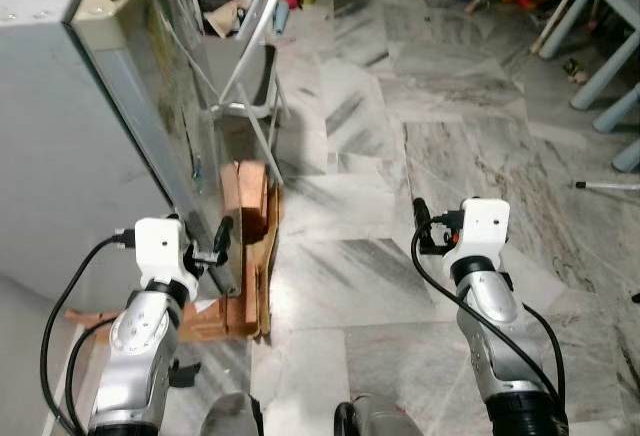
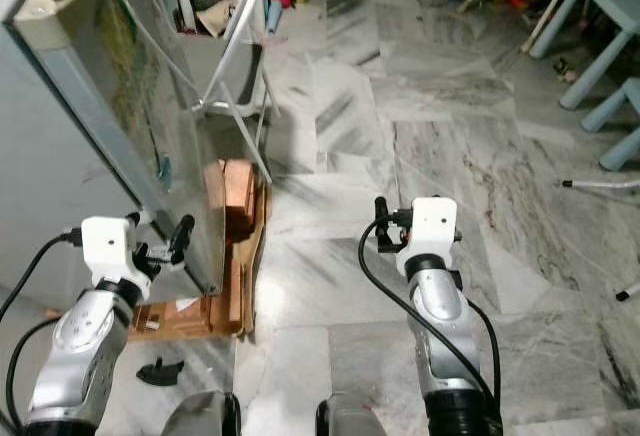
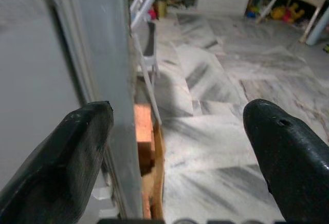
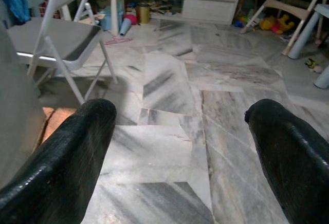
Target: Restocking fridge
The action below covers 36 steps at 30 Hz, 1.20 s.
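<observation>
Both silver arms reach forward low over the marble floor [image 1: 360, 106], beside the fridge.

At about nine o'clock stands the grey fridge [image 1: 60, 136], its door [image 1: 150, 86] shut; the left end effector [image 3: 169, 147] is open, its fingers [image 3: 61, 157] straddling the door's lower edge. Just beyond the door's bottom corner, flattened cardboard [image 1: 250, 246] leans on the floor. At eleven o'clock sits a folding chair [image 4: 56, 39]. The right end effector [image 4: 180, 147] hangs open over bare floor at one o'clock, holding nothing. Far off at two o'clock stand a light-blue table's legs [image 1: 610, 26].
</observation>
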Tool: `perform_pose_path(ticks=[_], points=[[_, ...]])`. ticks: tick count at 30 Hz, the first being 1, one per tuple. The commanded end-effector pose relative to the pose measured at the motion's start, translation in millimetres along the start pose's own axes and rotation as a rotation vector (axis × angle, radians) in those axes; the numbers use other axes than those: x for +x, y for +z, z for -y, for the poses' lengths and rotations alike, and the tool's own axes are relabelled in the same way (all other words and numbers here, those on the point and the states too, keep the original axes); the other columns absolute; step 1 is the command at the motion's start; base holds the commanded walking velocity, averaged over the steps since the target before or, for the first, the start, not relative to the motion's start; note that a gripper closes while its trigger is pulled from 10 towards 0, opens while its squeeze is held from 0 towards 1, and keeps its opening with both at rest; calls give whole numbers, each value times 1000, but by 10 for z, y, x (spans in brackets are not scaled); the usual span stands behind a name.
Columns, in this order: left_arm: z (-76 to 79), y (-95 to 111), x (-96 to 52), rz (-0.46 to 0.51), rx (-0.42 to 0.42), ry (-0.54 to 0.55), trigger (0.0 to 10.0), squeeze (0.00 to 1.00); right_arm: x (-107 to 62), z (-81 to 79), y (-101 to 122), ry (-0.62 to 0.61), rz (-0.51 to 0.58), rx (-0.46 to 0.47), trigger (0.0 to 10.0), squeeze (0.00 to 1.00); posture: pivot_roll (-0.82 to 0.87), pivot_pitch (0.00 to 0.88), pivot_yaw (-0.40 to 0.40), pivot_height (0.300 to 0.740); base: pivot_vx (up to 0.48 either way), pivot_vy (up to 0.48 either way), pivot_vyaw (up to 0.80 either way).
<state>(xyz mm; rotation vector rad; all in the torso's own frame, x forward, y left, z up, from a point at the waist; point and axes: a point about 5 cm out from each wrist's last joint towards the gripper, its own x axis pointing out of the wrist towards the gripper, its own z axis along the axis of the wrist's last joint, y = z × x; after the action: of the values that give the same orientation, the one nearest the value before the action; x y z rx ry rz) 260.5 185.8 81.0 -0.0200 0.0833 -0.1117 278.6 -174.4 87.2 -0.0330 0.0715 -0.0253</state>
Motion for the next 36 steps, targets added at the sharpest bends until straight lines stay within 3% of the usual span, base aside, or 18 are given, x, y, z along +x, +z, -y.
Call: perform_pose_path(ticks=[1,6,10,17,27,36], points=[[-18,-9,38,-5,1,3,10000,0,-9,28,1,-10,-1,-1,10000,0,-21,119,-42,740,0,0,0],[-18,10,219,-1,-4,9,10000,0,-14,35,7,-13,0,-4,10000,0,-28,119,-45,740,0,0,0],[-13,22,252,4,-5,9,10000,0,-23,41,9,-13,1,-5,10000,0,-32,119,-45,740,0,0,0],[47,97,500,33,-19,27,10000,0,-105,122,34,-32,-1,-32,10000,0,-70,137,-53,740,0,0,0],[21,147,697,47,-10,86,10000,0,-197,204,49,-48,-11,-50,10000,0,-111,145,-52,740,0,0,0],[-27,125,689,38,9,109,10000,0,-235,207,44,-48,-19,-53,10000,0,-118,143,-47,740,0,0,0]])
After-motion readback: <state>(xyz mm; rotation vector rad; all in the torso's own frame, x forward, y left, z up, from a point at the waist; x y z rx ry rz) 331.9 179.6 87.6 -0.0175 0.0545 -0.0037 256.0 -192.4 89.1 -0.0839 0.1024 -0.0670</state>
